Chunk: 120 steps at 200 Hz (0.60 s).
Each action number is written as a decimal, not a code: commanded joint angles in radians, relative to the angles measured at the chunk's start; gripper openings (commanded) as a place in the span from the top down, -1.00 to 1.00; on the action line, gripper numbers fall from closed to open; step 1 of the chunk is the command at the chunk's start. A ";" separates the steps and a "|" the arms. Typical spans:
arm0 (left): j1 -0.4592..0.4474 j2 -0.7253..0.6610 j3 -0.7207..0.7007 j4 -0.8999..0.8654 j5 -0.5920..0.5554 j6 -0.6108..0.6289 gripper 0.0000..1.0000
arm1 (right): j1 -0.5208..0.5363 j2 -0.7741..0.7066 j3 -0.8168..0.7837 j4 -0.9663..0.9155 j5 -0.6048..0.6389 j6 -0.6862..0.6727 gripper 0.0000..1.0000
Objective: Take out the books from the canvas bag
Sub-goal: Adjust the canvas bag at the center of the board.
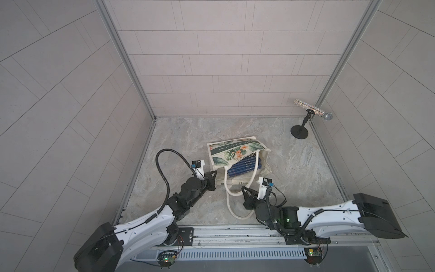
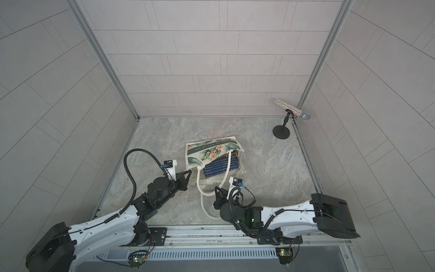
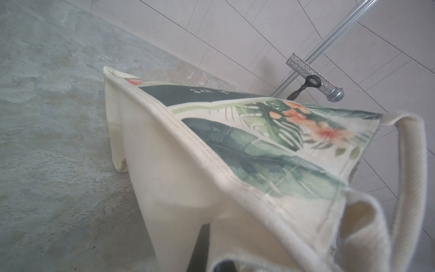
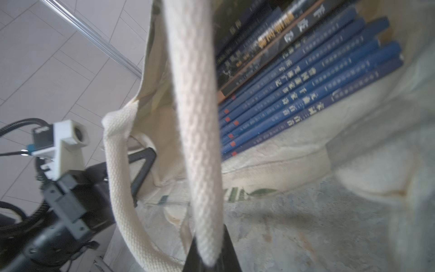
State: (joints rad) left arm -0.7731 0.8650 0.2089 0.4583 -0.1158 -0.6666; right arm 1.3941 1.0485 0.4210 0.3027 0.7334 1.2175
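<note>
Right wrist view is giving you the best look at the books (image 4: 294,89). They are sitting packed side by side inside the canvas bag (image 4: 306,146), with blue spines facing out and a few darker ones beside them. This view is also showing the right gripper (image 4: 209,257) squeezed tight on a thick rope handle (image 4: 195,117). The handle is running across the picture and covering part of the books. The words on the spines are coming out too blurry to read.

In both top views you are getting what the wrist cameras are missing. The bag is lying on its side near the middle of the table (image 1: 294,169) with its mouth facing the arms. The left gripper (image 1: 213,178) is closed on the cloth rim at one corner of the mouth. A sparkly microphone (image 1: 313,110) is standing well apart in the far corner.

Left wrist view is filling up with the flowery side of the bag, so the books are hiding from it. Only a dark strip of one of the left gripper's fingers (image 3: 202,245) is showing through the cloth. How many books are in there, you are not able to count from any view.
</note>
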 commanded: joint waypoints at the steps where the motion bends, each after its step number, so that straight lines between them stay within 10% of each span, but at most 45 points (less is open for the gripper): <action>1: -0.011 -0.037 0.009 -0.124 -0.062 0.034 1.00 | -0.004 -0.123 0.097 -0.294 0.093 -0.111 1.00; 73: -0.011 -0.015 -0.034 0.002 -0.038 0.067 1.00 | -0.375 0.021 0.458 -0.475 -0.381 -0.340 1.00; 120: -0.011 -0.009 -0.031 0.021 -0.021 0.093 1.00 | -0.447 0.177 0.706 -0.566 -0.375 -0.439 1.00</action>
State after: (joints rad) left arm -0.7792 0.8474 0.1921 0.4706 -0.1585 -0.6052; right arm 0.9745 1.1995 1.0370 -0.2001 0.4042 0.8406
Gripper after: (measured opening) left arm 0.066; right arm 0.082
